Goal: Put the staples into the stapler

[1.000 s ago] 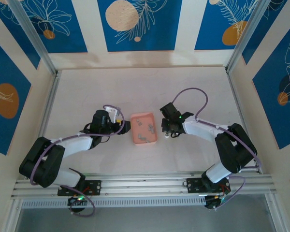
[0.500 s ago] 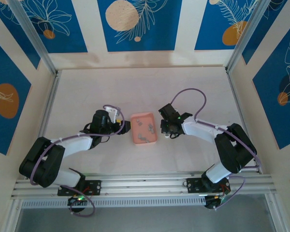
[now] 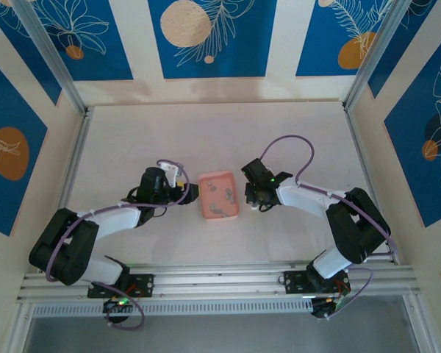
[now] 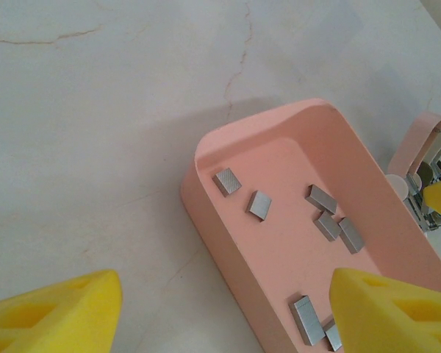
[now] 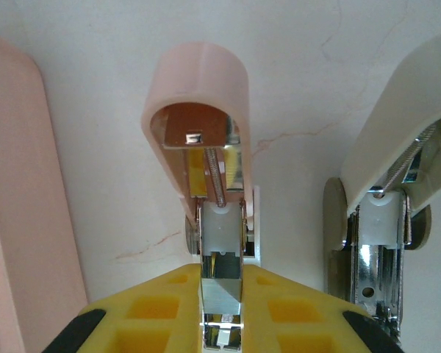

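The salmon-pink tray (image 3: pixel 206 200) lies between the two arms, with several small grey staples (image 3: pixel 220 200) in it. In the left wrist view the staples (image 4: pixel 328 218) lie scattered on the tray floor, within its rim (image 4: pixel 206 215). My left gripper (image 4: pixel 224 312) hovers open over the tray's near left rim, holding nothing; it sits just left of the tray (image 3: pixel 189 192). The pink stapler (image 5: pixel 198 110) stands open, lid raised, spring showing. My right gripper (image 5: pixel 222 298) is shut on its metal magazine, right of the tray (image 3: pixel 254 195).
A second, cream-coloured stapler (image 5: pixel 386 213) stands open just right of the pink one. The tray's edge (image 5: pixel 22 191) runs close on the left of the right gripper. Aluminium rails (image 3: pixel 73 162) and patterned walls bound the pale table.
The right gripper has shifted slightly toward the tray with the stapler in it. The left arm has stayed still.
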Robot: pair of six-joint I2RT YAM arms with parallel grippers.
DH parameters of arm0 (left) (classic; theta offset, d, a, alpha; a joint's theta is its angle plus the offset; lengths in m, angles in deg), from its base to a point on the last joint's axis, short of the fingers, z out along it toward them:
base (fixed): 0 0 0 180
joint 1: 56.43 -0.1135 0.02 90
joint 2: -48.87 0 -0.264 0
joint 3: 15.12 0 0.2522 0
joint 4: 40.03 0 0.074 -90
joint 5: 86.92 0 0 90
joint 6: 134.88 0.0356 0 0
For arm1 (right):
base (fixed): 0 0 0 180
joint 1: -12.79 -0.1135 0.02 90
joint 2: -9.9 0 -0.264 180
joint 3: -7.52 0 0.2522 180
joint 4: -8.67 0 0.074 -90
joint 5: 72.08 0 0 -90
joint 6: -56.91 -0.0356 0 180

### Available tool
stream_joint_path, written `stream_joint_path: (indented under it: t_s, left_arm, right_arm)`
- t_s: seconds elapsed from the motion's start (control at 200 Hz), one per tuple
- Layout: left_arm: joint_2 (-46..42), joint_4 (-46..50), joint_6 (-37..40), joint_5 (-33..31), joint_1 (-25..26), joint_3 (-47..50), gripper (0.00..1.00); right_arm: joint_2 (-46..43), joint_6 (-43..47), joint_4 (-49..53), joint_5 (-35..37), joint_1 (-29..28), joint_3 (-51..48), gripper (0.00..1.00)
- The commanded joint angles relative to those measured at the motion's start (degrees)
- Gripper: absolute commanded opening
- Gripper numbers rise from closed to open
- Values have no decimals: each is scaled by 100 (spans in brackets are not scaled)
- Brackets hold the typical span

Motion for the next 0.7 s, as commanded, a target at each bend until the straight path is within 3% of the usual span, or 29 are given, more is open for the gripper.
stream_joint_path:
  t_s: [0.0,0.695]
  left_arm:
    - [16,-125,95,-33,56,51,74]
    - [46,-141,104,-24,61,45,74]
  right_arm:
    - [-14,-62,83,36,-25,-84,18]
    - [-42,-51,283,-16,-71,-154,18]
